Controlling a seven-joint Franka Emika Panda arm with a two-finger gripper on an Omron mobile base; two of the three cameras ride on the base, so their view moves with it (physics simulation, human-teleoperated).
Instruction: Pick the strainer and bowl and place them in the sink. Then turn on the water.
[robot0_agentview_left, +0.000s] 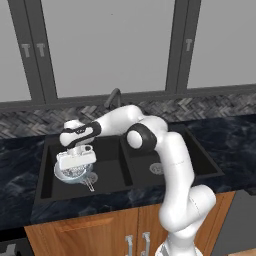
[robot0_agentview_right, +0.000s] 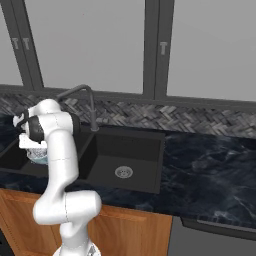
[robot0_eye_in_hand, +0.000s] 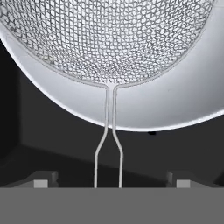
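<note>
Resting inside the round white ceramic bowl (robot0_eye_in_hand: 175, 92), the small round silver wire-mesh strainer (robot0_eye_in_hand: 105, 39) has its thin straight metal handle (robot0_eye_in_hand: 108, 140) projecting over the bowl rim toward the camera in the hand view. Both items sit in the left basin of the black rectangular double-basin sink (robot0_agentview_left: 50, 180), as seen in the left base view, where the strainer (robot0_agentview_left: 75, 172) and the bowl (robot0_agentview_left: 59, 174) lie directly below the two-finger gripper (robot0_agentview_left: 75, 162) of the white arm.

The gripper (robot0_eye_in_hand: 108, 183) stands with its fingers spread wide; the 2 dark fingertips (robot0_eye_in_hand: 41, 181) sit well apart on either side of the handle, and nothing is held between them.

Handling notes, as judgement:
1. The strainer is likely very light. Its mesh is thin and would dent or slip under a pinch; the 2-wire handle is the stiff part and the correct place to grip.
2. The bowl is likely the heavier, rigid and breakable item, with a smooth glazed wall. Grip it across the rim, 1 finger inside and 1 outside.
3. With both items judged placed, the remaining step appears to be the water. The dark gooseneck faucet (robot0_agentview_right: 82, 100) shows no stream at its spout.
</note>
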